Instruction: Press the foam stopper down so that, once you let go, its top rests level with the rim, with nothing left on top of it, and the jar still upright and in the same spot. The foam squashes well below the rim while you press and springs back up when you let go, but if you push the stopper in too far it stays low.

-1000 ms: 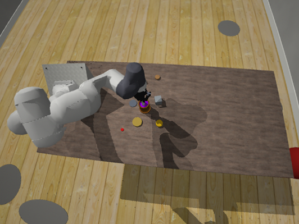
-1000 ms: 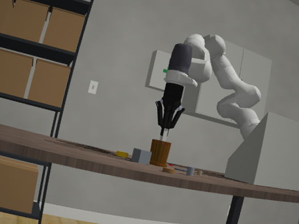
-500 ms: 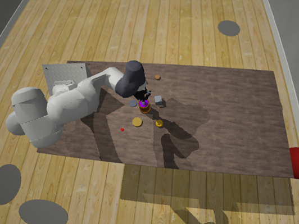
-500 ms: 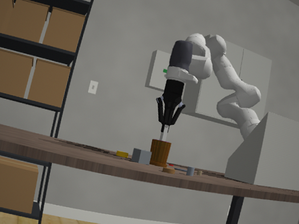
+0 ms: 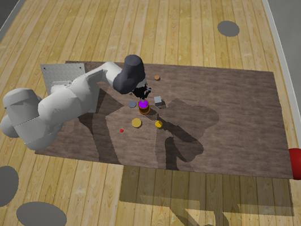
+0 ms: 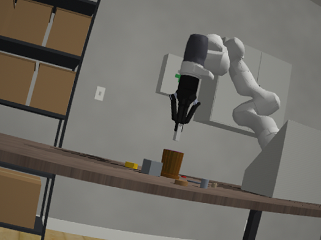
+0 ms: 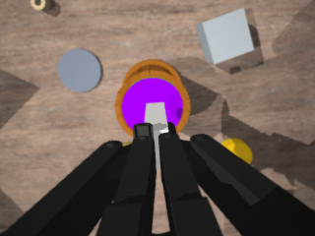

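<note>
An orange-brown ribbed jar [image 6: 171, 163] stands upright on the brown table; it also shows in the overhead view [image 5: 144, 107] and in the wrist view [image 7: 152, 105]. A purple foam stopper [image 7: 153, 100] [image 5: 143, 104] fills its mouth. From the side no stopper shows above the rim. Nothing lies on the stopper. My gripper [image 6: 177, 135] is shut on a pale grey block. It points straight down and hangs a short way above the jar's mouth, apart from it. In the wrist view the pale block sits over the middle of the stopper.
Close around the jar are a grey cube [image 5: 157, 100] to its right, a flat grey disc [image 5: 132, 104] to its left, a yellow disc [image 5: 136, 122], a small yellow cylinder [image 5: 158, 124], and a red dot [image 5: 121, 130]. A tan disc [image 5: 157, 77] lies farther back.
</note>
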`<state>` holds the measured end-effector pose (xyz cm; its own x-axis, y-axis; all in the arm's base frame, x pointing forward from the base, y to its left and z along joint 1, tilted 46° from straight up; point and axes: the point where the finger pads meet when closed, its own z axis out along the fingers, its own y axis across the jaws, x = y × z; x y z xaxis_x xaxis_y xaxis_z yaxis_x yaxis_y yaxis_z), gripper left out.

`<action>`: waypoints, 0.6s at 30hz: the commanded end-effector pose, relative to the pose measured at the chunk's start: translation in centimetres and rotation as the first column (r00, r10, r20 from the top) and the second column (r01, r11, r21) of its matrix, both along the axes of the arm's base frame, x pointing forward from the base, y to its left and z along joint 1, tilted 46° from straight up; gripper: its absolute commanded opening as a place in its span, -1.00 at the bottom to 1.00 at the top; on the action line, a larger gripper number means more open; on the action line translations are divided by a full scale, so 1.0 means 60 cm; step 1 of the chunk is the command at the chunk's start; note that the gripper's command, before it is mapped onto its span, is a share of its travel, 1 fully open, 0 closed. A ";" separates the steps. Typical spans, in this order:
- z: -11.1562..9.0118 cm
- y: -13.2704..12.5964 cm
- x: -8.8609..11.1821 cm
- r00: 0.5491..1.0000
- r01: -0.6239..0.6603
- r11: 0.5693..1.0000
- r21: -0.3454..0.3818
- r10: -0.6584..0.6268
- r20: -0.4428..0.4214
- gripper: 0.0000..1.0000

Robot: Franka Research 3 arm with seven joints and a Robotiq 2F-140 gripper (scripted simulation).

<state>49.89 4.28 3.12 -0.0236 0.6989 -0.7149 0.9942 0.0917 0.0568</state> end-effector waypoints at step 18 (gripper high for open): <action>0.013 0.009 -0.006 1.000 0.001 1.000 -0.011 -0.001 -0.016 -1.00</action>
